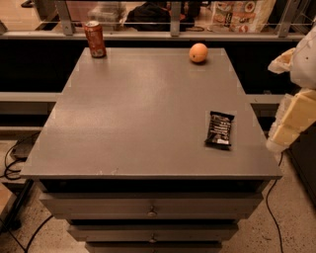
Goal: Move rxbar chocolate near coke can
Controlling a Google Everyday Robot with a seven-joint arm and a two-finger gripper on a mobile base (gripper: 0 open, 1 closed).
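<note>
The rxbar chocolate (219, 129), a flat black wrapper with white lettering, lies on the grey table (143, 108) near its right front edge. The coke can (95, 39) stands upright at the table's far left corner, far from the bar. My gripper (289, 126) hangs at the right edge of the view, just beyond the table's right side and to the right of the bar, not touching anything.
A round orange fruit (198, 52) sits near the table's far right. Drawers (150, 210) run below the table's front edge. A railing and shelf with packaged goods (237, 15) lie behind. Cables (12, 158) trail on the floor at left.
</note>
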